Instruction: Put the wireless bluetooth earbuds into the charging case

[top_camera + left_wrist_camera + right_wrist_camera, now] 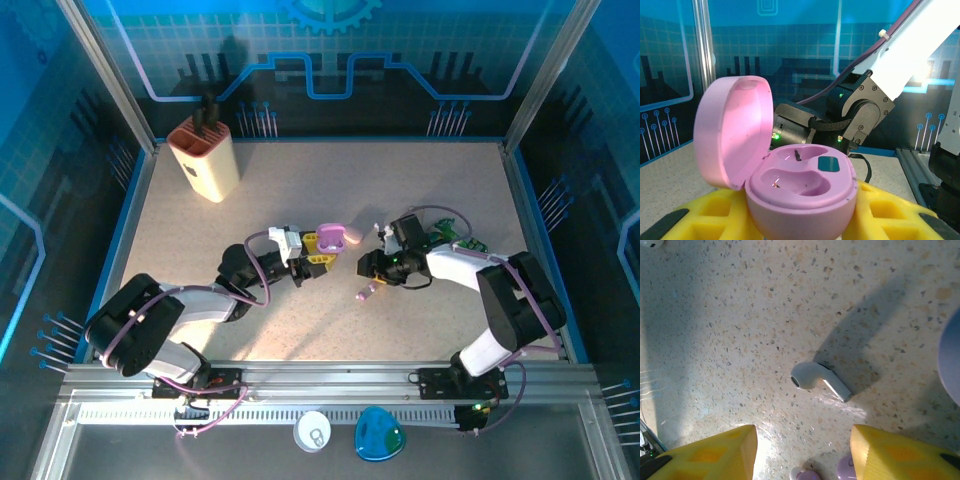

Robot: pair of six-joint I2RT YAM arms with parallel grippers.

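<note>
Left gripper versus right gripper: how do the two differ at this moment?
The left gripper is shut on the open pink case, whose two slots are empty; the right gripper is open and holds nothing. The left gripper points roughly level across the table toward the other arm; the right gripper faces down at the table, over a white earbud lying untouched. Both have yellow fingers.

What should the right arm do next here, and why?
Probably lower the right gripper onto the white earbud and close on it. Its fingers are spread, and the bud lies loose on the table just ahead of them. Meanwhile the left gripper holds the pink case with its lid open and nothing inside.
</note>
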